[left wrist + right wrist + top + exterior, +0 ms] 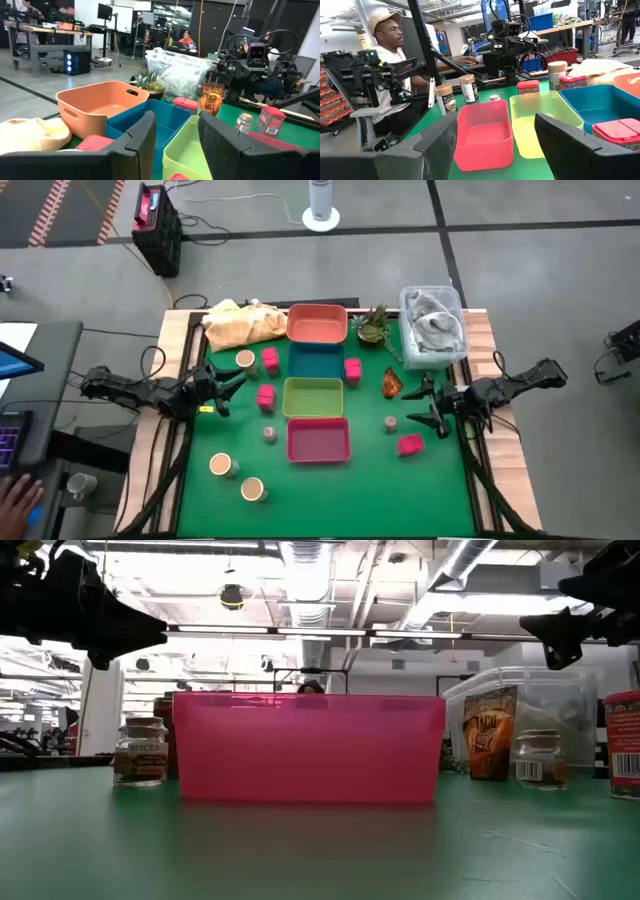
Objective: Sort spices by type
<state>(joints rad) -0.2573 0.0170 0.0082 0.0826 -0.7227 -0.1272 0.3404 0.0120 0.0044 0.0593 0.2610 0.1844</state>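
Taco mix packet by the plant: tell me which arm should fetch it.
Probably right. The orange-brown packet lies on the table's right half, close in front of the open right gripper. The left gripper waits beyond the trays.

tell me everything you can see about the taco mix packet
The taco mix packet is a small orange-brown pouch with crinkly edges and dark lettering reading "taco mix" on its front, seen in the left wrist view. It stands upright on the green table mat, right of the teal tray and in front of the potted plant. Nothing visibly touches it. The right pincer hangs open nearby; the left pincer waits open across the trays.
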